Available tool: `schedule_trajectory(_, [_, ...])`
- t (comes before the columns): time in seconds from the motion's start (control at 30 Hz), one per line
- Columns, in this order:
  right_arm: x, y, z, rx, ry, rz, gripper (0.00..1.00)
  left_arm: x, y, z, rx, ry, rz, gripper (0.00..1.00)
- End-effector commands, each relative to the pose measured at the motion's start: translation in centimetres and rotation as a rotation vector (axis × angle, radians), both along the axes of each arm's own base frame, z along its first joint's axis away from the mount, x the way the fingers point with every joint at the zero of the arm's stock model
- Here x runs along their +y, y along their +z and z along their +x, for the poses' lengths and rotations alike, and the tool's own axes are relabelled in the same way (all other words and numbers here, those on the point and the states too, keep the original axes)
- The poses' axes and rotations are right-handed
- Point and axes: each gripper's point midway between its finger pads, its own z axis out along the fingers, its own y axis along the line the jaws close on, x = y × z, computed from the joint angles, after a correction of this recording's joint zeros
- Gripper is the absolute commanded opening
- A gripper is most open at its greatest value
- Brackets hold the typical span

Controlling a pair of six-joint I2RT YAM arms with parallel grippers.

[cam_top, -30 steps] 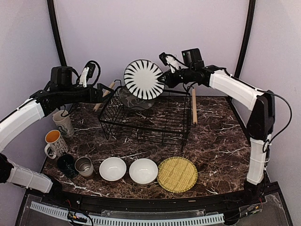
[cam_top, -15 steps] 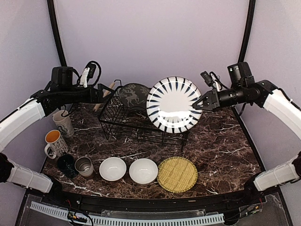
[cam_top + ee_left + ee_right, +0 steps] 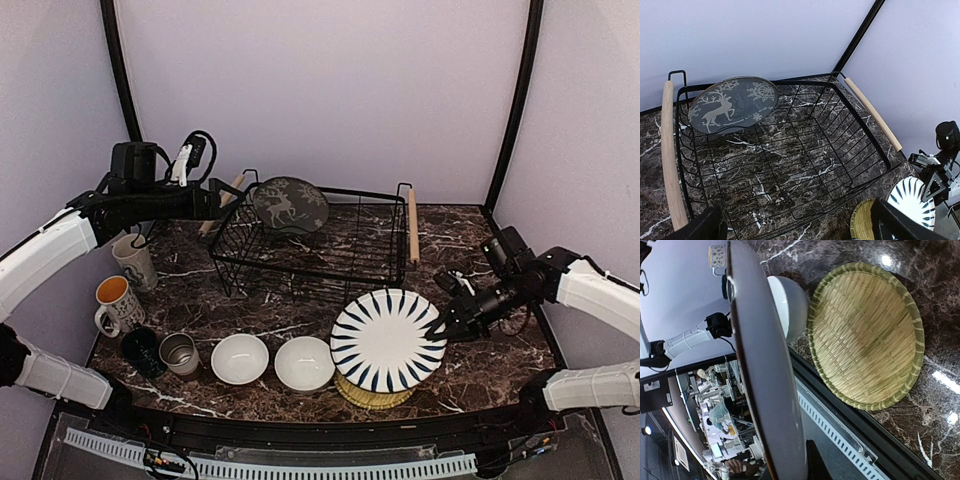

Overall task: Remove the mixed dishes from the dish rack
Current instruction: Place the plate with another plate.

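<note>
The black wire dish rack [image 3: 385, 262] stands at the back middle of the table. It holds only the grey reindeer plate [image 3: 290, 205], which leans upright in its far left corner and also shows in the left wrist view [image 3: 733, 103]. My right gripper [image 3: 440, 326] is shut on the rim of a white plate with dark stripes [image 3: 388, 340], holding it tilted just above the yellow woven plate [image 3: 375, 393]. In the right wrist view the striped plate [image 3: 765, 365] is edge-on over the yellow plate [image 3: 865, 335]. My left gripper [image 3: 222, 197] is open and empty beside the rack's left handle [image 3: 668, 155].
Along the left edge stand a pale mug [image 3: 133, 262], a patterned mug with an orange inside [image 3: 117, 303], a dark green mug [image 3: 143, 350] and a steel cup [image 3: 180, 353]. Two white bowls [image 3: 240, 358] [image 3: 304, 362] sit at the front, left of the yellow plate.
My right arm has carried the striped plate from above the rack, out to the right and down to the front, over the yellow plate. The left arm has not moved.
</note>
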Motion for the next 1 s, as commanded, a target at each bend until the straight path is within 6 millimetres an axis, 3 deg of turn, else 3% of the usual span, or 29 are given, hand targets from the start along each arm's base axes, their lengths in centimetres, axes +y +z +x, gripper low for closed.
schedule_trajectory(0.0, [1.0,-0.3,1.7,0.013,-0.003,0.154,0.0,0.2,0.1,-0.1,-0.003,-0.001,-0.004,0.99])
schedule_trajectory(0.23, [0.4,-4.5,3.2,0.024,-0.01,0.08,0.0,0.4,0.2,-0.1,-0.011,0.007,0.011,0.99])
schedule_trajectory(0.47, [-0.3,-7.7,2.8,0.05,-0.018,0.009,0.0,0.3,-0.1,0.0,-0.004,0.001,0.01,0.99])
schedule_trajectory(0.63, [-0.4,-8.5,2.6,0.047,-0.035,0.015,0.01,0.1,0.0,-0.1,-0.002,-0.006,0.0,0.99])
schedule_trajectory(0.87, [0.2,-9.1,1.8,0.045,-0.003,0.007,0.13,0.1,0.0,-0.1,0.0,-0.005,-0.003,0.99])
schedule_trajectory(0.97, [-0.1,-9.3,1.7,0.049,-0.019,-0.048,0.31,0.1,0.0,-0.1,-0.001,-0.005,-0.004,0.99])
